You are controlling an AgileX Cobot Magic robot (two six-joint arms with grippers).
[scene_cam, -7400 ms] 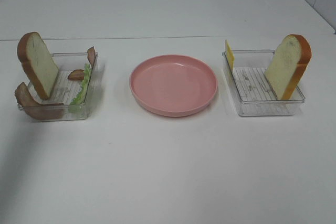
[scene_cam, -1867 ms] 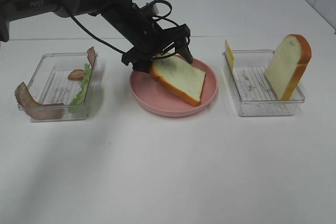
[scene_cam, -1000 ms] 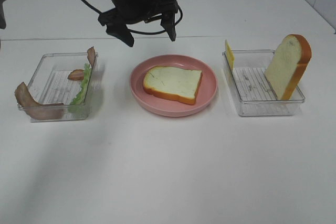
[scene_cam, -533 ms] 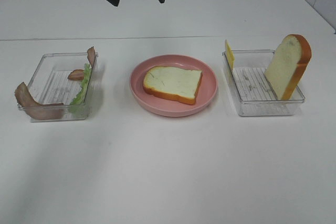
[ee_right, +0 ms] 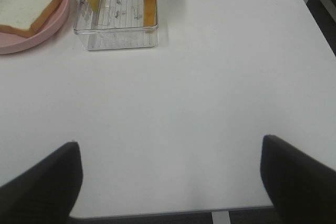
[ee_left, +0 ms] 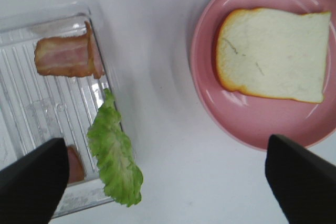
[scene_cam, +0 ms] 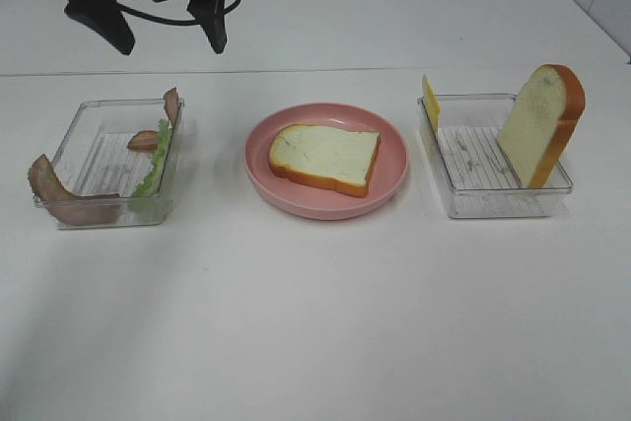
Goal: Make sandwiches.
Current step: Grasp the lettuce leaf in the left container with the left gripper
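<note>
One white bread slice with orange-brown crust (scene_cam: 325,157) lies flat on the round pink plate (scene_cam: 296,206); it also shows in the left wrist view (ee_left: 273,56) and the right wrist view (ee_right: 26,3). A second slice (scene_cam: 540,125) stands upright in the right clear tray (scene_cam: 473,160) beside a yellow cheese slice (scene_cam: 431,103). The left clear tray (scene_cam: 99,160) holds green lettuce (scene_cam: 153,170) and brown bacon strips (scene_cam: 59,199). My left gripper (scene_cam: 170,36) is open and empty, high behind the left tray. My right gripper (ee_right: 170,156) is open and empty over bare table, away from the right tray (ee_right: 118,30).
The left wrist view shows the lettuce (ee_left: 115,150) draped over the tray's wall, a bacon piece (ee_left: 65,56) inside the tray (ee_left: 31,108) and the plate's rim (ee_left: 210,103). The white table's near edge shows in the right wrist view (ee_right: 157,214).
My left gripper laid the bread slice on the plate, let go and rose. It has since moved left, from behind the plate to behind the left tray.
</note>
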